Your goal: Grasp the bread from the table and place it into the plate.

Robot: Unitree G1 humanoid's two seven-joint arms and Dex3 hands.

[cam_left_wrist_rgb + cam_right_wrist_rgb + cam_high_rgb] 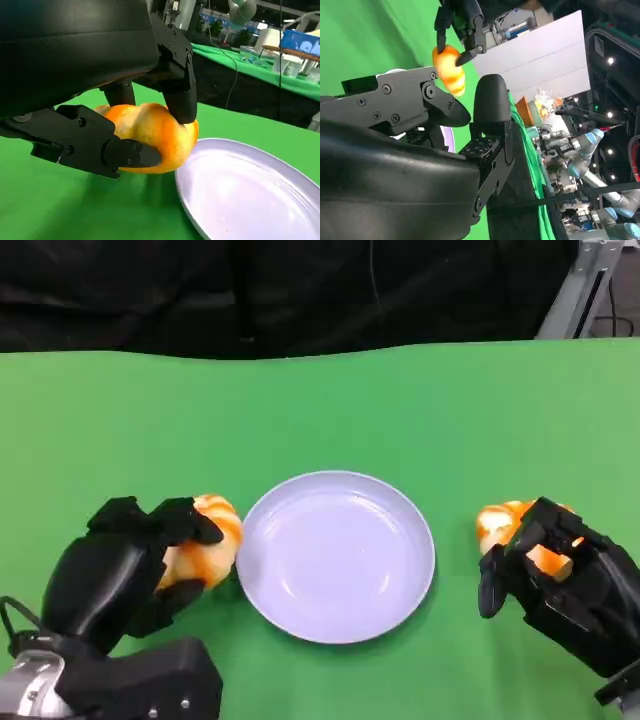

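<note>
Green tabletop point(330, 410) carried a pale lavender plate point(337, 555) at centre. Left hand point(135, 560) gripped a bread roll point(205, 540) just beside the plate's left rim; right hand point(555, 575) hovered empty above another bread point(505, 525) to the right

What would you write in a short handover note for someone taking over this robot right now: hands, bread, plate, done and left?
Left hand: grips the left bread beside the plate's left rim.
Right hand: empty, above the right bread, right of the plate.
Done: left bread grasped.
Left: both breads still outside the plate, which holds nothing; place each in.
</note>
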